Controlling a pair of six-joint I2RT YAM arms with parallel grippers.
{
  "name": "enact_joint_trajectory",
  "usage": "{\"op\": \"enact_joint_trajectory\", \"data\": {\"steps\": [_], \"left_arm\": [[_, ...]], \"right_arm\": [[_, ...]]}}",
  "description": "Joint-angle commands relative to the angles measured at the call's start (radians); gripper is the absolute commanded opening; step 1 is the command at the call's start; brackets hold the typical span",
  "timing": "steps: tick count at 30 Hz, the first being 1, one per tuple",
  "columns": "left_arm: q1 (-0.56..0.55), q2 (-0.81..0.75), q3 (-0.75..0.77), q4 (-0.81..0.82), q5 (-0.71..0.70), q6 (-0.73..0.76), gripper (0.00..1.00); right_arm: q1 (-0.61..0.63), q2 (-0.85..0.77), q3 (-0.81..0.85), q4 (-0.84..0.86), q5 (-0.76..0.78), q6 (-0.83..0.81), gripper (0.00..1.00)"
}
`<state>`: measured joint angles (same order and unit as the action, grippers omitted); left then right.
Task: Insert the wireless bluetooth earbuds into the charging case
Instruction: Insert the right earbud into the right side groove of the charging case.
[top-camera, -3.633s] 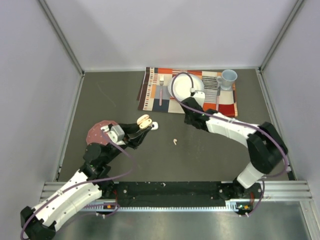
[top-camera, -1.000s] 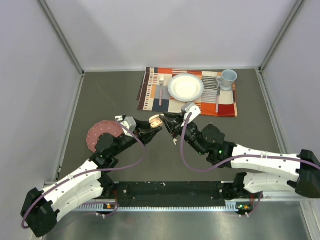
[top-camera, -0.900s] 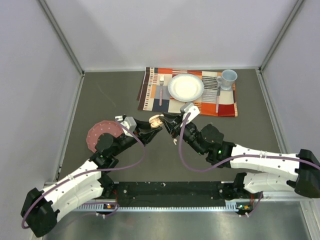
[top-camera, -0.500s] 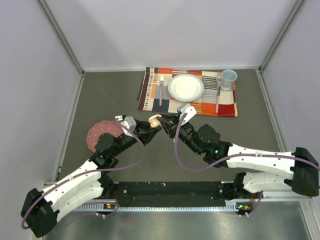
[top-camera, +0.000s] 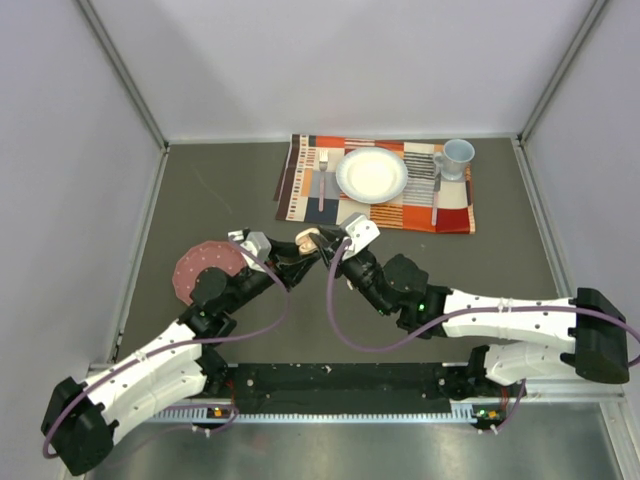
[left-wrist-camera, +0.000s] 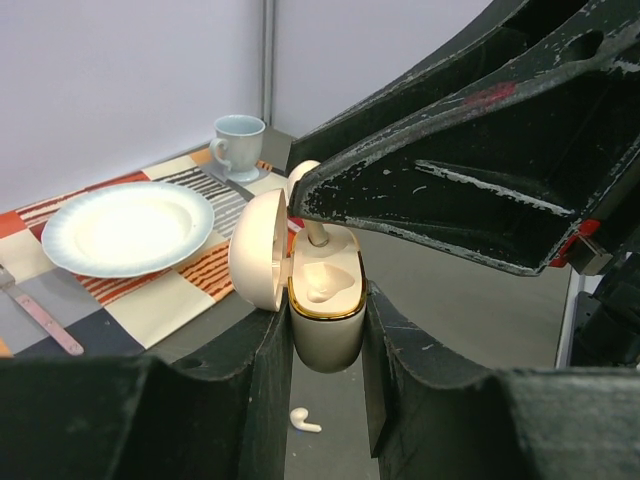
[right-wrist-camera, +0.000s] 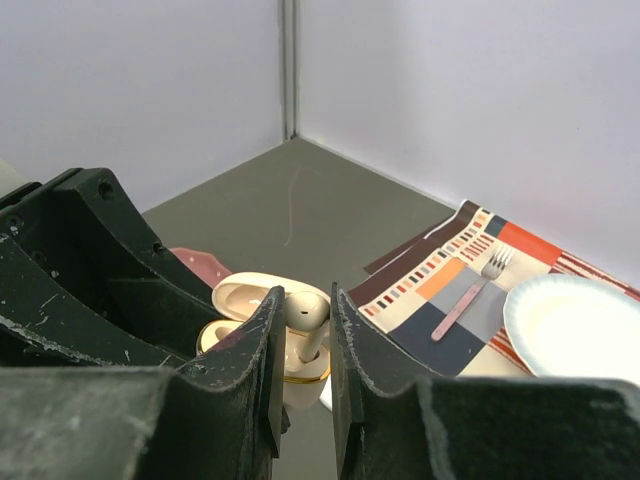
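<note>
This is a robotics lab test cell, not a lived-in room. Plain pale walls (top-camera: 350, 60) joined by bare metal posts (top-camera: 120, 70) box in a dark grey worktop (top-camera: 230, 200). Two white-and-black robot arms (top-camera: 150, 375) are bolted to an aluminium rail (top-camera: 340, 375) at the near edge, cables looping off them. The striped placemat (top-camera: 300, 185) with plate (top-camera: 372, 175), fork (top-camera: 322, 180) and mug (top-camera: 457, 157) reads as a staged prop.
</note>
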<state>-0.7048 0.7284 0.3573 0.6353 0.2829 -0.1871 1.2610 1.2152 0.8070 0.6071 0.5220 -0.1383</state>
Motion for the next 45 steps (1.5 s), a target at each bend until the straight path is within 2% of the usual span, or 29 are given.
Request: {"op": "enact_joint_trajectory", "data": {"steps": [1, 10, 26, 32, 45], "left_arm": [[0.004, -0.03, 0.002, 0.099, -0.048, -0.012, 0.0], [0.004, -0.057, -0.008, 0.092, -0.102, -0.028, 0.0], [0.004, -0.064, -0.026, 0.132, -0.105, -0.031, 0.0], [0.004, -0.087, -0.058, 0.191, -0.054, -0.006, 0.0], [0.004, -0.086, -0.101, 0.262, 0.002, 0.052, 0.0]], "right_arm": [[0.029, 0.018, 0.021, 0.011, 0.007, -0.02, 0.0], [0.038, 0.013, 0.012, -0.012, -0.028, -0.027, 0.0], [0.04, 0.03, 0.051, -0.058, -0.039, -0.007, 0.0], [0.04, 0.041, 0.058, -0.049, 0.013, -0.007, 0.0], [0.041, -0.013, 0.083, -0.058, -0.033, 0.008, 0.0]]}}
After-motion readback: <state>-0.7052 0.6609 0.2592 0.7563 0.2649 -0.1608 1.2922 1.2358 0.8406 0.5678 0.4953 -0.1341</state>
